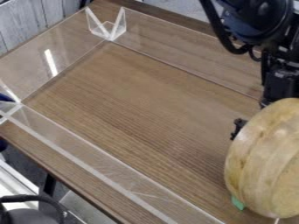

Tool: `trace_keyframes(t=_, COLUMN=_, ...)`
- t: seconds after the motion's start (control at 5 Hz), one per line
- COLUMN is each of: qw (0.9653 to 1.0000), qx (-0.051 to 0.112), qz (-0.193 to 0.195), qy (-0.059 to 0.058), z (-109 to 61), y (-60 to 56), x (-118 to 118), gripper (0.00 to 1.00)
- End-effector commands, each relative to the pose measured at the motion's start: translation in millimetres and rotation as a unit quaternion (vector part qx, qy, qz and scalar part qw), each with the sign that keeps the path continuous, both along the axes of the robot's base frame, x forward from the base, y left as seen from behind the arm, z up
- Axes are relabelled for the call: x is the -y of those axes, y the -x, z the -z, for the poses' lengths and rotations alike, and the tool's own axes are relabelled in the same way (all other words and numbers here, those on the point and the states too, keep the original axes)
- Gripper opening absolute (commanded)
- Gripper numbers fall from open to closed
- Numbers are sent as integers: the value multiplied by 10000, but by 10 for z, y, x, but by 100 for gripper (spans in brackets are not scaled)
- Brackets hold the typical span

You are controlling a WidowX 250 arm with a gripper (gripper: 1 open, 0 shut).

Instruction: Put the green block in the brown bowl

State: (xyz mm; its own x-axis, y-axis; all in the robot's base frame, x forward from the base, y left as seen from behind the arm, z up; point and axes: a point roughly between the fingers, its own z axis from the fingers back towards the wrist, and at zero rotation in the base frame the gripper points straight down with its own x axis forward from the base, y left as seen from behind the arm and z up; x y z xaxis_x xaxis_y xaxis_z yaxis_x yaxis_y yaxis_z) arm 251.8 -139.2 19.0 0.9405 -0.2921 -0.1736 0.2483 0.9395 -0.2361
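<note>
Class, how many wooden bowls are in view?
1: the brown bowl, at the right edge, in front of the gripper. Anything behind it is hidden.

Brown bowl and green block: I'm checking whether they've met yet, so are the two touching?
Cannot tell: the camera view shows the green block peeking out at the brown bowl's lower edge, its rest hidden.

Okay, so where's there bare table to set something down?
The middle of the wooden table is bare, between the clear barriers along its far and near sides. It's crowded at the right edge of the picture, where the brown bowl, the green block and the arm bunch together.
</note>
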Motion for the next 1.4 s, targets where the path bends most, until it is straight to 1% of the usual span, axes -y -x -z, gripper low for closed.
trace_keyframes(t=0.0, qw=10000, qx=-72, qz=47, qy=-42, z=77, y=-30, x=-27, gripper=0)
trace_keyframes(t=1.2, qw=9999, qx=-151, qz=30, qy=-58, z=78, y=-120, x=-84, gripper=0)
